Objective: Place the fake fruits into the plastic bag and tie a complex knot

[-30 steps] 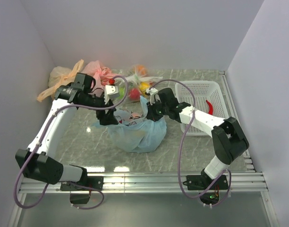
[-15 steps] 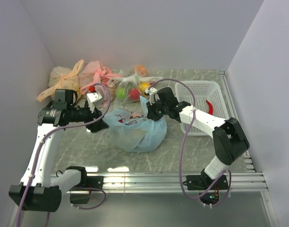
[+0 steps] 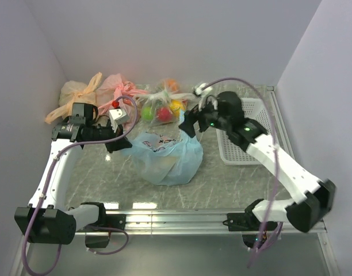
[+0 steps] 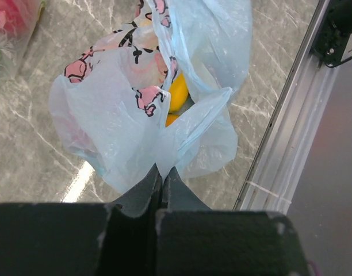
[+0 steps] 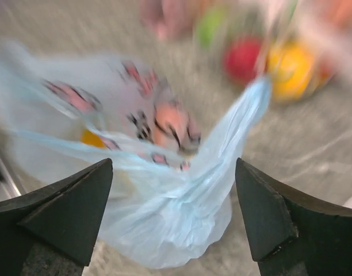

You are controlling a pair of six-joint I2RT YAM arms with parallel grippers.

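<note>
The blue bag (image 3: 167, 158) sits in the middle of the table (image 3: 95, 175), puffed up and open at the top. A yellow fruit (image 4: 177, 92) peeks out from inside the bag. The left fingers (image 4: 160, 183) are squeezed tight on a thin bit of plastic at the left side of the bag. The right fingers (image 3: 187, 124) are spread wide apart at the right side of the bag, with nothing in them. The bag's right handle (image 5: 242, 115) pokes up close by them. No knot shows yet, so I think the tying is only starting. The left pinch holds only a little plastic, so a hard tug could make it slip out or rip the thin bag. If the right fingers close a bit off, they could miss the floppy handle. If the bag tips while it is open, the fruit could roll out. A clear bag (image 3: 161, 106) of fruit lies just behind the blue bag and could get bumped.
</note>
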